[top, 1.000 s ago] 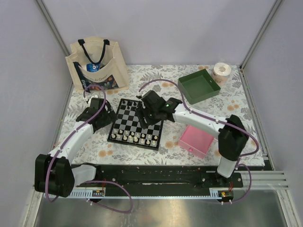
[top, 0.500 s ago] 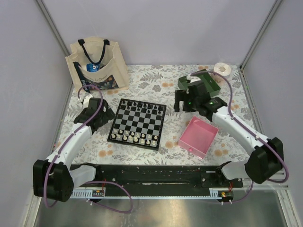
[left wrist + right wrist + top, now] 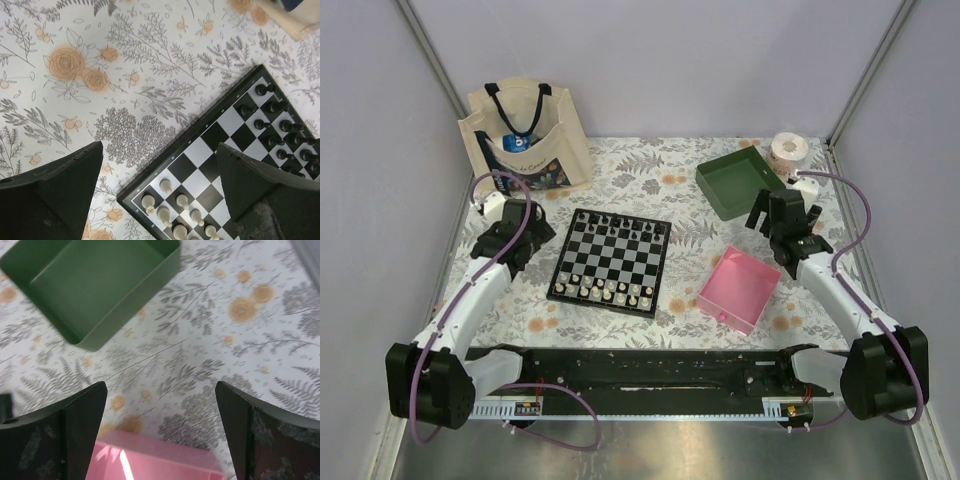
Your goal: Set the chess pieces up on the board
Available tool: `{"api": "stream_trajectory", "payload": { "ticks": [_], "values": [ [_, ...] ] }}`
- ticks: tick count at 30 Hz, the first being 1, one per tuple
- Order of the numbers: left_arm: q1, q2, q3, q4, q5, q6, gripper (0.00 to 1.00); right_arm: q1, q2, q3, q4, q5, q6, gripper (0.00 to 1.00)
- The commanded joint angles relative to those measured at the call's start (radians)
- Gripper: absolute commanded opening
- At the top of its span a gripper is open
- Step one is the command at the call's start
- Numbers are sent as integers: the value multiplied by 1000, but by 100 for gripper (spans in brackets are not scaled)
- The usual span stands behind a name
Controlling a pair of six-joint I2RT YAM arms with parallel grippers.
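The checkered board (image 3: 613, 261) lies in the middle of the table. Black chess pieces (image 3: 626, 224) stand along its far rows and cream-white pieces (image 3: 610, 292) along its near rows. In the left wrist view the board's corner (image 3: 210, 165) shows with white pieces (image 3: 170, 210) and black pieces (image 3: 280, 125). My left gripper (image 3: 510, 240) is open and empty, left of the board. My right gripper (image 3: 775, 225) is open and empty, between the green tray and the pink tray. Its fingers (image 3: 75, 430) frame bare tablecloth.
A green tray (image 3: 740, 185) stands at the back right and also shows in the right wrist view (image 3: 95, 285). A pink tray (image 3: 740, 290) lies right of the board, its rim in the right wrist view (image 3: 160, 460). A tote bag (image 3: 525, 135) stands back left. A tape roll (image 3: 788, 150) sits far right.
My right arm has swung from over the board's far rows to the right, past the green tray, and now hangs between the two trays. My left gripper has drawn back slightly to the left.
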State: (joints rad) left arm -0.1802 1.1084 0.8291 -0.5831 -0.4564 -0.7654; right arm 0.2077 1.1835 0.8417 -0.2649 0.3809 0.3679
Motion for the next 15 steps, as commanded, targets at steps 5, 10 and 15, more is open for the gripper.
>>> {"api": "stream_trajectory", "payload": {
  "ticks": [5, 10, 15],
  "values": [
    [2, -21, 39, 90, -56, 40, 99, 4, 13, -194, 513, 384, -199, 100],
    [1, -105, -15, 227, -94, 69, 99, 4, 103, -236, 703, 504, -322, 99],
    [-10, -136, -22, 307, -181, 127, 99, 5, 142, -248, 805, 526, -362, 100]
  ]
}}
